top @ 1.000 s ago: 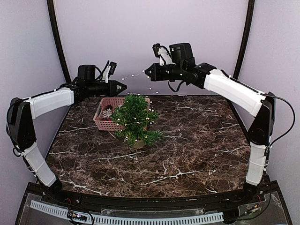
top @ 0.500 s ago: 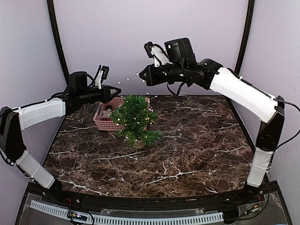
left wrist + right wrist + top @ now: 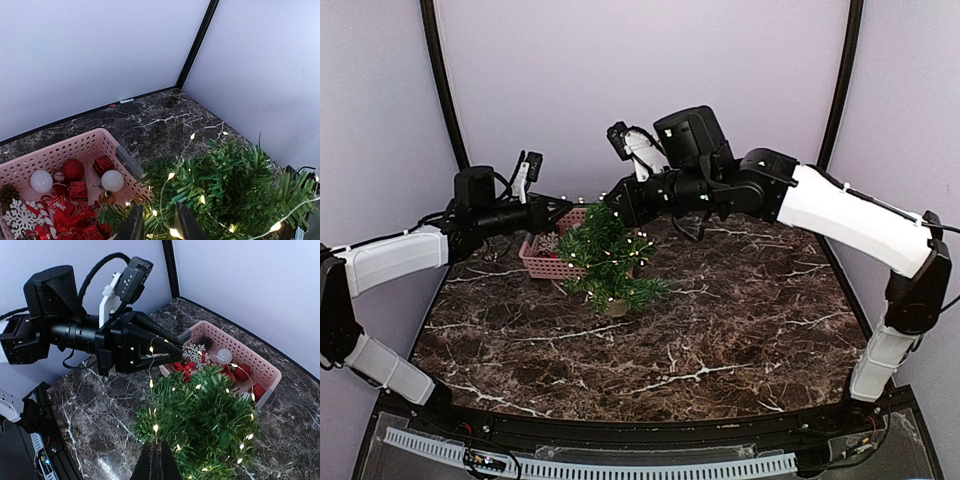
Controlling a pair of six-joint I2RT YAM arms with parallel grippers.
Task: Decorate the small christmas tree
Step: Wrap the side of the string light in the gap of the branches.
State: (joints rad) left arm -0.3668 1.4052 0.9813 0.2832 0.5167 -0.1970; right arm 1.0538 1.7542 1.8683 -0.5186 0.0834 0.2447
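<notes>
The right tool, clamping shut apparently on the light string, and the slightly parted left tool are moving toward the small christmas tree, left-centre on the counter, so draping is beginning.

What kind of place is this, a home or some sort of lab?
Probably a robot lab work cell: a left arm and right arm mounted at a dark marble-patterned table, plain lilac walls with black frame poles, and a small christmas tree staged beside a pink basket of ornaments.
</notes>
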